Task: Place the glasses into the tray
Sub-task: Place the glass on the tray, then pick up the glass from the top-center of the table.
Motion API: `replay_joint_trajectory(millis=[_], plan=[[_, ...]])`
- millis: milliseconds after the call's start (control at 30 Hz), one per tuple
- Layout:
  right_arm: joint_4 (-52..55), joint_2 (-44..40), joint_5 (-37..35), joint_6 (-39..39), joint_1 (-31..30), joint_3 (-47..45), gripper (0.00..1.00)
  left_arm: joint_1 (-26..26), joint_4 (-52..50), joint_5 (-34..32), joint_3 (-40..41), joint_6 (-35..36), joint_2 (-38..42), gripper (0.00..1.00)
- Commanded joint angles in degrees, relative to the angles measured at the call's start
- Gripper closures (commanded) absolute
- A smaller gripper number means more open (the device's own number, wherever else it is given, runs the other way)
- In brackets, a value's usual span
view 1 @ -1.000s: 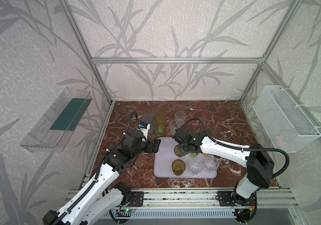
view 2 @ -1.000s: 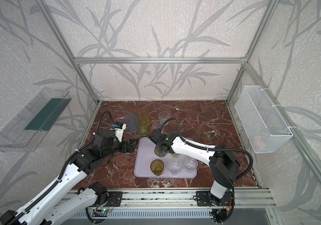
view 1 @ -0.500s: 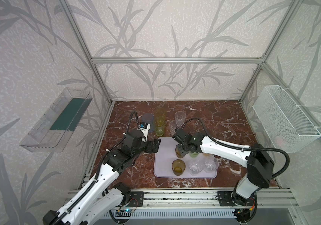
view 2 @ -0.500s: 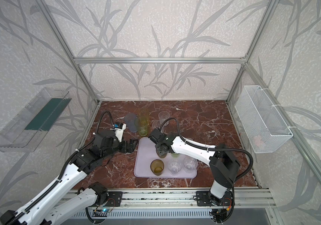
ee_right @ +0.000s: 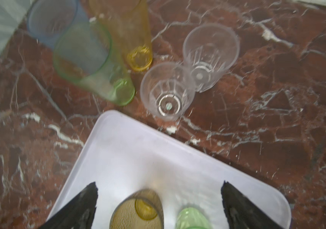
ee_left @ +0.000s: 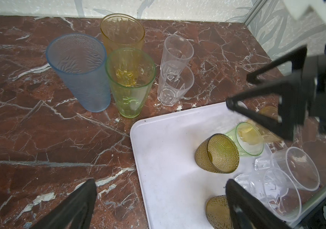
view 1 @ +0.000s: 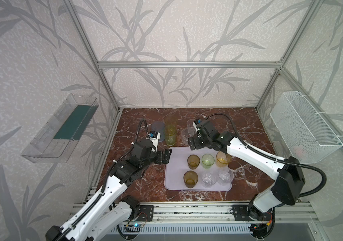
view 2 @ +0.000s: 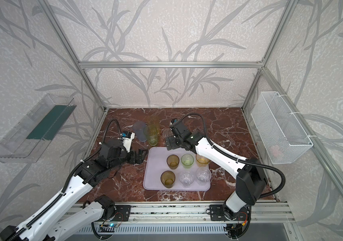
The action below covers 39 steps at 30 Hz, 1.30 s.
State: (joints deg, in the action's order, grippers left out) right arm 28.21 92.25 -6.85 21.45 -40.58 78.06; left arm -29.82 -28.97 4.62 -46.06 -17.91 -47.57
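1. Nearest the front rail, on the lilac tray (view 1: 174, 167): a row of three short upright glasses, namely the near amber tumbler (view 1: 190, 179) and two clear faceted tumblers (view 1: 208, 179) (view 1: 225, 176) side by side.
2. Just behind, on the same tray: the far amber tumbler (view 1: 193, 161), short green tumbler (view 1: 208, 160) and short yellow tumbler (view 1: 222, 159), all upright and close together. Makes six glasses in place.
3. At the tray's far corner on the left arm's side: the left gripper (ee_left: 160, 181), spread wide, pinching nothing, high above the rim.
4. Over the tray's far edge: the right gripper (ee_right: 159, 184), likewise spread and empty. Hangs above the far amber tumbler without touching it, going by the right wrist view.
5. Beyond that edge, on the red marble tabletop (view 1: 239, 125): two taller clear tumblers (ee_left: 175, 87) (ee_left: 178, 49) just beside the tray. Next to them, bunched together: the tall green tumbler (ee_left: 130, 83), the tall yellow tumbler (ee_left: 122, 31) behind it, and the blue-grey tumbler (ee_left: 79, 69).
6. Leaves five of eleven on the marble, so probably sits a little past halfway. Keeps bare tray floor on the left arm's side for the tall ones.
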Motion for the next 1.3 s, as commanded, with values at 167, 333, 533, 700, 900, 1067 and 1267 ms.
replay_joint_trajectory(millis=[167, 333, 533, 700, 900, 1067, 1267], plan=[[-1.48, 15.79, 4.06, 1.98, 7.29, 16.61, 0.04, 0.36, 0.63, 2.72, -1.13, 3.91, 2.60, 0.01], [5.91, 25.76, 1.11, 1.55, 9.32, 28.60, 0.12, 0.45, 0.57, 2.54, -0.37, 4.58, 4.35, 0.01], [10.79, 31.74, -1.65, 0.21, 10.98, 35.93, 0.25, 0.45, 0.49, 1.81, -0.08, 4.96, 4.87, 0.01], [12.74, 33.69, -4.20, -1.45, 11.41, 37.73, 0.38, 0.40, 0.32, 1.91, -0.03, 5.15, 3.99, 0.01], [13.40, 35.58, -3.25, -1.56, 12.61, 38.43, 0.55, 0.46, 0.12, 1.83, -0.34, 5.09, 3.24, 0.01], [13.47, 37.10, -2.30, -1.58, 12.96, 39.68, 0.58, 0.42, 0.01, 0.74, 0.01, 4.91, 3.19, 0.01], [16.41, 39.93, -1.27, -1.59, 13.15, 43.90, 0.64, 0.44, 0.06, 0.39, -0.08, 4.81, 2.75, 0.01]])
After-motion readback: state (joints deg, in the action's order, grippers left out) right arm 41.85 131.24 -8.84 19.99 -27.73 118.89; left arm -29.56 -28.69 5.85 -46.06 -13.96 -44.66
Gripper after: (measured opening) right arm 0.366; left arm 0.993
